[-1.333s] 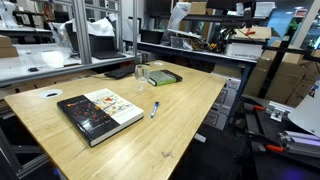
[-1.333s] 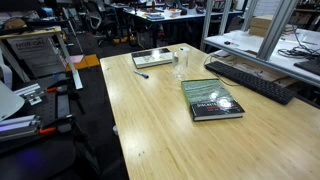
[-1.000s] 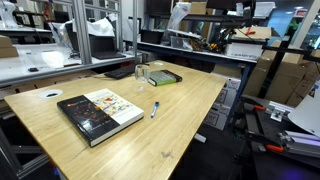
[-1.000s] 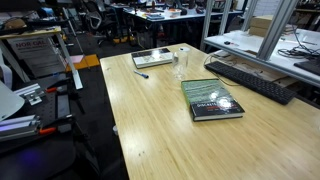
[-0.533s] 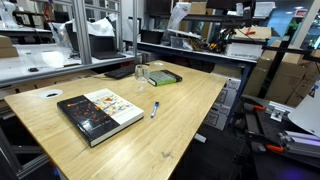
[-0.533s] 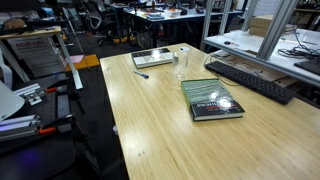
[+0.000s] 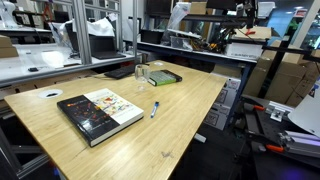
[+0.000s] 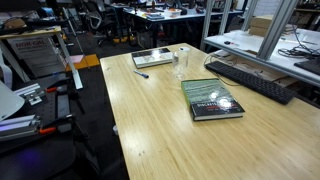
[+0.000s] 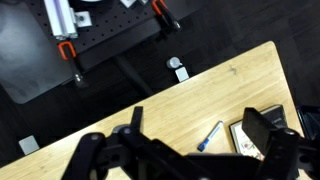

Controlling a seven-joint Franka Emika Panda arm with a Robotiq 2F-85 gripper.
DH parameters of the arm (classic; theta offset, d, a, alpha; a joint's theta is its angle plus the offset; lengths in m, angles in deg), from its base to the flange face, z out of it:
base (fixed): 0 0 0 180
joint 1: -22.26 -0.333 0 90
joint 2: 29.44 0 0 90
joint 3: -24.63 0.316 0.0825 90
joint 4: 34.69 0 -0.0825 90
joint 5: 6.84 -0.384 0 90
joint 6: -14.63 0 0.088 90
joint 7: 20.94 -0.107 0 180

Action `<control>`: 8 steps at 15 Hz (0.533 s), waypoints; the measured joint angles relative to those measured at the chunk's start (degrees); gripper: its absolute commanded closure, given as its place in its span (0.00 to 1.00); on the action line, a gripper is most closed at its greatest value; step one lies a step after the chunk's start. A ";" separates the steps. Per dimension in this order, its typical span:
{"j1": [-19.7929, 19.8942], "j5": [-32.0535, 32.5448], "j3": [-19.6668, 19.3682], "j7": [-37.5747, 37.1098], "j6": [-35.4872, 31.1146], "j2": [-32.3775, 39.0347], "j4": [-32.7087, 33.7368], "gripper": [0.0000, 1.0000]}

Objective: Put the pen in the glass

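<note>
Pen (image 7: 154,109) lies flat on the table (image 7: 195,125), apart from the glass (image 7: 141,74) (faint here, seemingly upright beside a green slab (image 7: 165,77)). In the wrist view the gripper (image 9: 196,120) hangs high above the pen, jaws spread wide and empty. This looks like the approach step: next it should descend, straddle the barrel, then close.

Exterior views overlook the table (image 7: 190,110) (image 8: 160,130) from different sides; wrist looks down
</note>
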 measured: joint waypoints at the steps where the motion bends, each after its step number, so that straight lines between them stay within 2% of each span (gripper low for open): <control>1: 0.00 -2.09 0.41 -2.15 -2.69 0.82 -0.40 0.00; 4: -0.11 -6.13 4.84 -10.45 -12.97 3.82 -1.62 0.00; 8: -0.86 -6.85 15.03 -24.89 -28.21 5.36 -5.14 0.00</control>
